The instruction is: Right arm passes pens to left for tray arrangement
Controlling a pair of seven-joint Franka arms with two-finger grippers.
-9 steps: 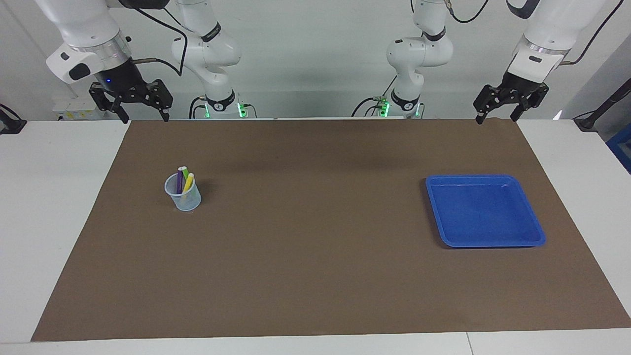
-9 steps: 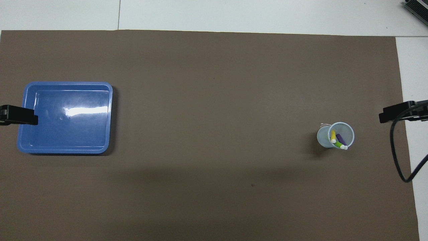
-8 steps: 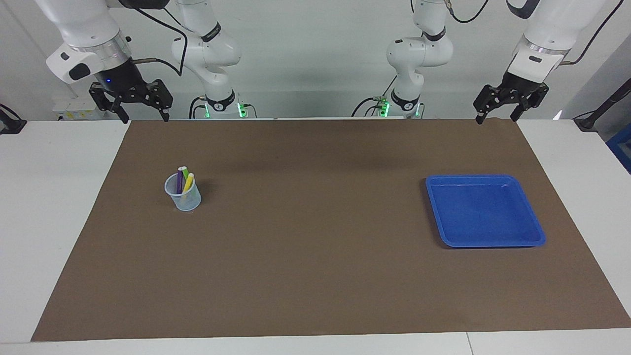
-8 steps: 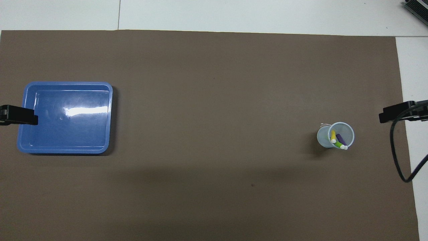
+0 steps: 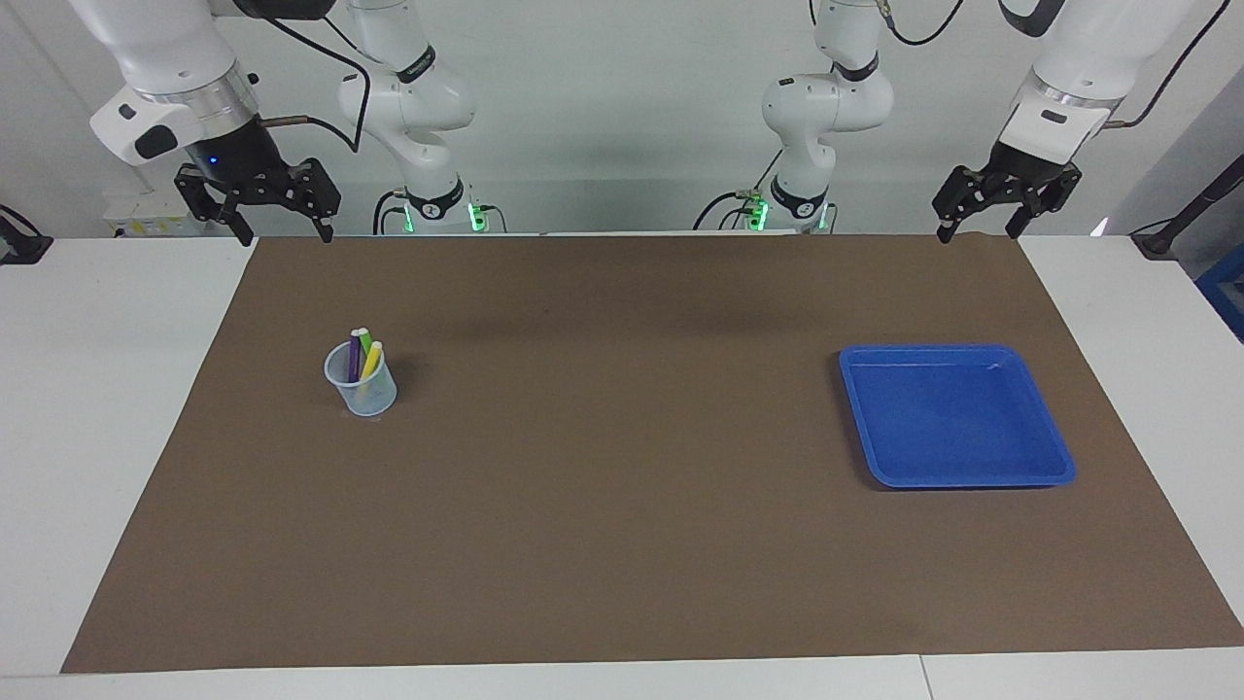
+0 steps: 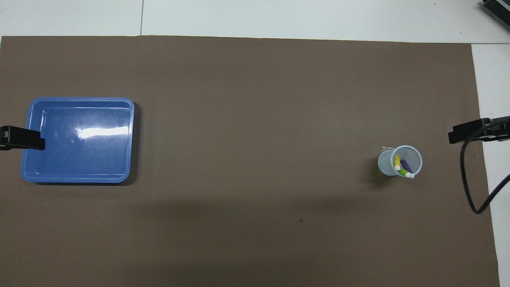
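The right gripper hangs released and empty high over the mat's right side, at the right arm's end; the left gripper hangs likewise spread and empty at the left arm's end. The yellow, green and purple pens stand in a translucent cup; the blue tray lies well apart, toward the left arm's end.

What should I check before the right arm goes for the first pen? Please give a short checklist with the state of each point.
1. Pens standing in the cup, ends up: ok.
2. Cup upright on the mat: ok.
3. Right gripper open, holding nothing: ok.
4. Left gripper open, holding nothing, waiting: ok.
5. Tray has nothing in it, ready for pens: ok.
6. Which pen is freest to grip: cannot tell, they lean together.
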